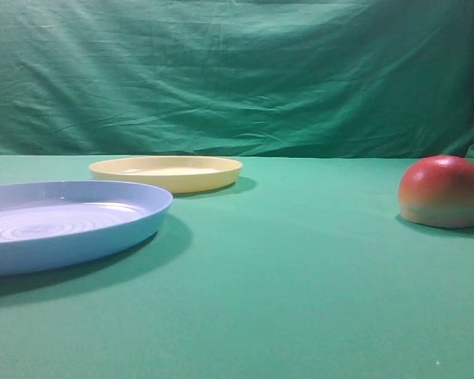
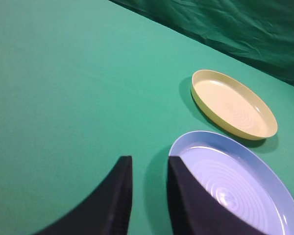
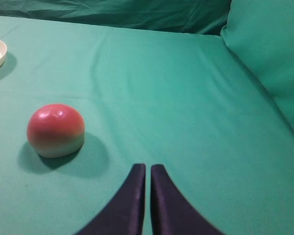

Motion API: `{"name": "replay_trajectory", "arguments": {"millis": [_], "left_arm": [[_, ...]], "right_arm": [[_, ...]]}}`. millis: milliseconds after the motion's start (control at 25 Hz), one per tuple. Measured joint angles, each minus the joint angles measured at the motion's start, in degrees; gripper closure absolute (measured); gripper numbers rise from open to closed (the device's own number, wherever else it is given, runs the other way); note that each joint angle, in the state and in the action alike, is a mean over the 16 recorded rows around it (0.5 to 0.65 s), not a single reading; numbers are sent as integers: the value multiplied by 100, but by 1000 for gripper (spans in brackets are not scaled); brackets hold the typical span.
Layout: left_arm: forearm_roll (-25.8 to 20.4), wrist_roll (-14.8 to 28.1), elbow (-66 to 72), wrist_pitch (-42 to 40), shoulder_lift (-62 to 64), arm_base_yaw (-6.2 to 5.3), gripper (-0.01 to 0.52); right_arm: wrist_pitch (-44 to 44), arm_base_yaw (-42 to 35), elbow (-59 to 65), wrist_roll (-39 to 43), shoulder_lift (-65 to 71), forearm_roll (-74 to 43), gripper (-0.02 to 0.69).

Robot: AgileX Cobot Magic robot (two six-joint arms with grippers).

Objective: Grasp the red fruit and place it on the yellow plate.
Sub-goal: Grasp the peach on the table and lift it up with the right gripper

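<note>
The red fruit (image 1: 444, 191) sits flat side down on the green cloth at the far right; in the right wrist view the red fruit (image 3: 56, 130) lies ahead and to the left of my right gripper (image 3: 148, 167), whose dark fingers are shut with nothing between them. The yellow plate (image 1: 167, 173) lies empty at the back left, seen also as the yellow plate (image 2: 233, 104) in the left wrist view. My left gripper (image 2: 149, 159) hovers open beside the blue plate's near rim, holding nothing. Neither gripper shows in the exterior high view.
A larger light-blue plate (image 1: 67, 224) with concentric ridges lies empty at the front left, also the blue plate (image 2: 240, 181) under my left gripper's right finger. A green cloth backdrop (image 1: 237, 75) rises behind the table and a cloth wall (image 3: 269, 54) stands on the right.
</note>
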Motion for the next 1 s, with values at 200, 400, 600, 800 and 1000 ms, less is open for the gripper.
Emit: {"name": "replay_trajectory", "arguments": {"millis": [200,400,600,800,1000], "left_arm": [[0,0,0,0,0,0,357],[0,0,0,0,0,0,357],[0,0,0,0,0,0,357],[0,0,0,0,0,0,357],[0,0,0,0,0,0,357]], "right_arm": [[0,0,0,0,0,0,665],[0,0,0,0,0,0,665],[0,0,0,0,0,0,665],[0,0,0,-1,0,-5,665],[-51,0,2,-11,0,-47,665]]}}
